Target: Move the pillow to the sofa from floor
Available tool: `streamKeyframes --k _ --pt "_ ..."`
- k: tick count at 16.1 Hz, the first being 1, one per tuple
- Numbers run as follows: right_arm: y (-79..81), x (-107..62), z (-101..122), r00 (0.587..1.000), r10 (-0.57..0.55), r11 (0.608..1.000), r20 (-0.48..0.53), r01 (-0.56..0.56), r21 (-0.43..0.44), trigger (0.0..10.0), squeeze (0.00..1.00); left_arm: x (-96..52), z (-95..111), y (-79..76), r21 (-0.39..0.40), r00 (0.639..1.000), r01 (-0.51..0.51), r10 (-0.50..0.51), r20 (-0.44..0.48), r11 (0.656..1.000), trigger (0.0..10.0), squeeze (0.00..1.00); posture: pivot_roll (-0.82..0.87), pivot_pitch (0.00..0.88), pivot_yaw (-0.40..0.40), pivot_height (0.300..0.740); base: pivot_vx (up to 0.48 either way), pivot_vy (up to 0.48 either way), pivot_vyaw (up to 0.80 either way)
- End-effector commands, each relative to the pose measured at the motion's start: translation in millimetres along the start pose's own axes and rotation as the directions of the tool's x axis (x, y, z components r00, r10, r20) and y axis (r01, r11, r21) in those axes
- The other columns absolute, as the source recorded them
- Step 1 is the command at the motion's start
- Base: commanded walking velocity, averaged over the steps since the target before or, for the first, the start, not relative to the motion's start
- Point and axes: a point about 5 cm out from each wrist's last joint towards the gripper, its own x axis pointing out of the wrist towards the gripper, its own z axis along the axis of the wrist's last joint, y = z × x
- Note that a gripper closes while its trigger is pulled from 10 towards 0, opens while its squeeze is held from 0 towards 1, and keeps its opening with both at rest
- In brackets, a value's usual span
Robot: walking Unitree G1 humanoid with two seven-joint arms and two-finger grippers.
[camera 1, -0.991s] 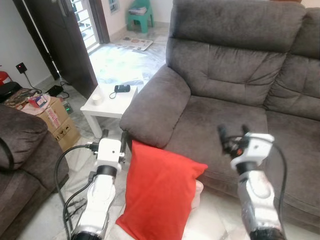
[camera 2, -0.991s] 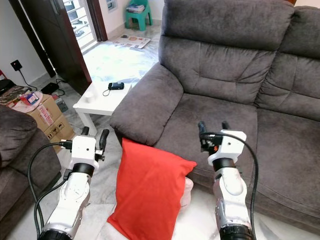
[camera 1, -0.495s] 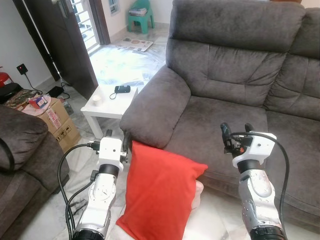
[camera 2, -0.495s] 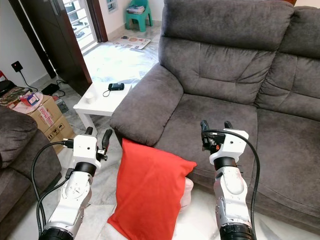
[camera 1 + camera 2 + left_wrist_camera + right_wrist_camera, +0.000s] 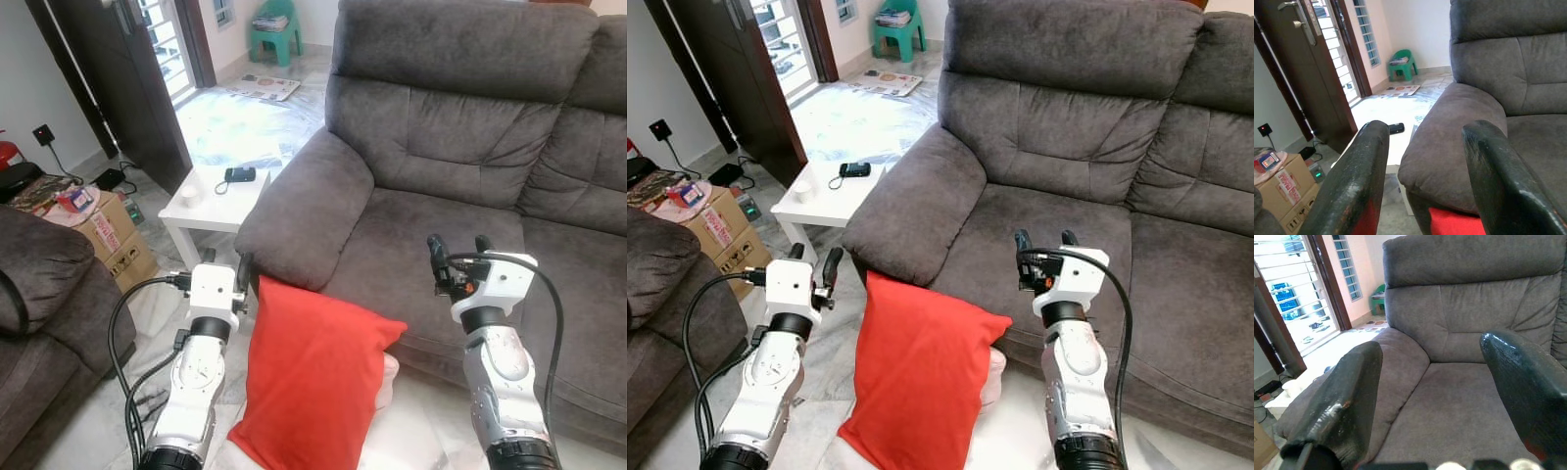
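Observation:
A red pillow [image 5: 312,380] stands on the floor, leaning against the front of the dark grey sofa [image 5: 460,147] just below its armrest [image 5: 304,211]. My left gripper [image 5: 224,263] is open, raised just to the left of the pillow's top corner and apart from it. My right gripper [image 5: 457,246] is open above the sofa seat's front edge, to the right of the pillow. In the left wrist view the pillow's red edge [image 5: 1457,221] lies between the open fingers [image 5: 1359,171], below the armrest [image 5: 1449,142].
A small white side table [image 5: 214,201] with a black device [image 5: 239,174] stands left of the armrest. Cardboard boxes [image 5: 113,235] and another dark sofa [image 5: 44,294] sit at far left. A dark door [image 5: 118,69] and a green stool [image 5: 274,29] are behind. The floor is pale tile.
Both arms have shifted only slightly; the right gripper dipped and then rose a little. The pillow has not moved.

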Motion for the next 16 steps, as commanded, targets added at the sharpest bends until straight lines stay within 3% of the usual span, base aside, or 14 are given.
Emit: streamKeyframes --k 1,3,16 --pt "0.8 -0.5 3.8 1.0 -0.001 1.0 0.01 0.001 0.004 10.0 0.0 0.2 2.5 0.9 -0.01 1.0 0.005 -0.005 0.002 1.0 10.0 0.0 -0.11 0.041 0.041 0.74 0.0 0.0 0.0" --pt "-0.1 -0.9 6.1 1.0 0.009 1.0 0.017 -0.009 -0.024 10.0 0.0 0.3 2.3 -0.3 -0.004 1.0 0.006 -0.006 -0.001 1.0 10.0 0.0 -0.11 0.045 0.04 0.74 0.0 0.0 0.0" --pt "2.7 -1.0 6.1 0.999 0.036 0.999 0.006 -0.035 -0.033 10.0 0.0 2.4 4.0 -1.4 0.008 1.0 0.01 -0.01 -0.002 1.0 10.0 0.0 -0.1 0.056 0.035 0.74 0.0 0.0 0.8"
